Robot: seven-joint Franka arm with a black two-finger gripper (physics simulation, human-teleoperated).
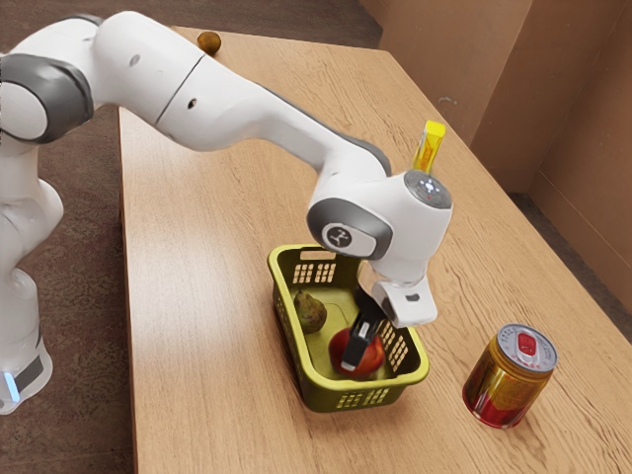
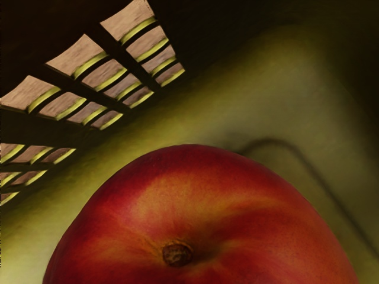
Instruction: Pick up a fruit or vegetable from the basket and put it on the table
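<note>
The black gripper (image 1: 361, 334) reaches down into the green basket (image 1: 419, 375), over its end nearer the exterior view's bottom, and overlaps a red-orange fruit like a peach or nectarine (image 1: 371, 357). Seen from the hand, the red fruit (image 2: 195, 207) lies large at the lower edge, its stem pit facing the camera. Whether the gripper holds it cannot be made out. A greenish-brown pear-like fruit (image 1: 310, 313) rests in the basket, apart from the red one, toward the exterior view's left.
On the wooden table (image 1: 197, 326), a red and gold can (image 1: 510, 377) stands to the basket's right in the exterior view. A yellow object (image 1: 430, 148) shows behind the hand. A small brown round item (image 1: 208, 42) lies at the far end.
</note>
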